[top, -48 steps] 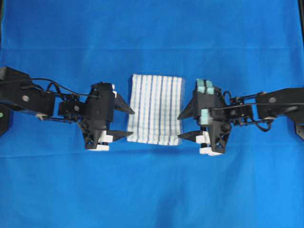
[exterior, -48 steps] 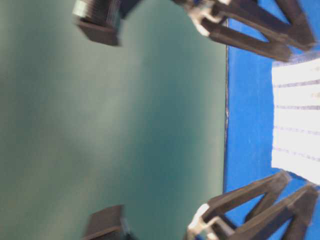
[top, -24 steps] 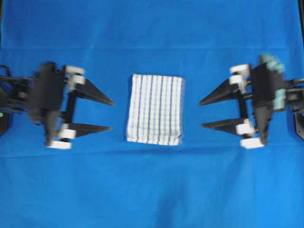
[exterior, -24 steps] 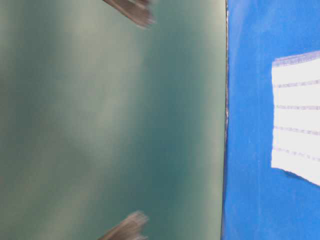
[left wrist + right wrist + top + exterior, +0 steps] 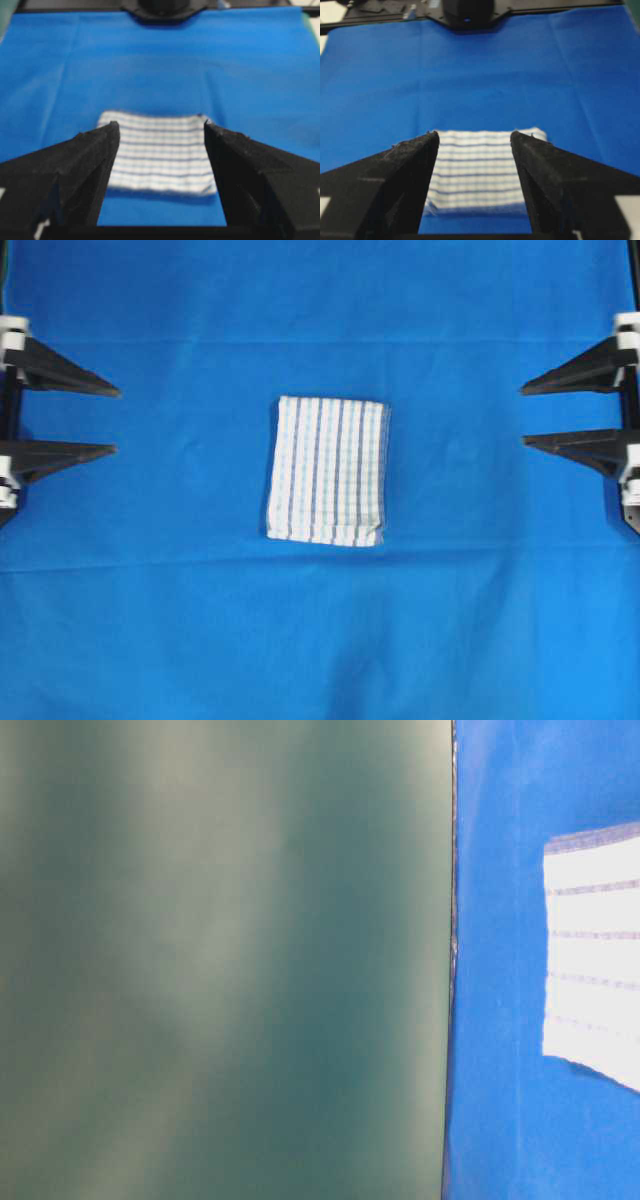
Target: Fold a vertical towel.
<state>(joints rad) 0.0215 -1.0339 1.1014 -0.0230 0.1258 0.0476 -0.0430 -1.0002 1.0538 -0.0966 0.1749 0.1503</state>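
The towel (image 5: 327, 471) lies folded into a compact upright rectangle in the middle of the blue sheet, white with thin blue stripes. Its edge shows at the right border of the table-level view as the towel (image 5: 592, 955). My left gripper (image 5: 115, 421) stands open at the far left edge, well clear of the cloth, with nothing between its fingers. My right gripper (image 5: 523, 416) stands open at the far right edge, equally clear and empty. Each wrist view looks between open jaws at the towel (image 5: 160, 150) and the towel (image 5: 477, 167) some way ahead.
The plain bright-blue sheet (image 5: 320, 630) covers the whole work surface, with faint creases. A blurred green surface (image 5: 220, 960) fills the left of the table-level view. The opposite arm's base (image 5: 467, 12) shows at the far end of each wrist view.
Both grippers have drawn back from the towel's sides to the outer edges of the overhead view, staying open. They have left the table-level view. The towel has not moved.
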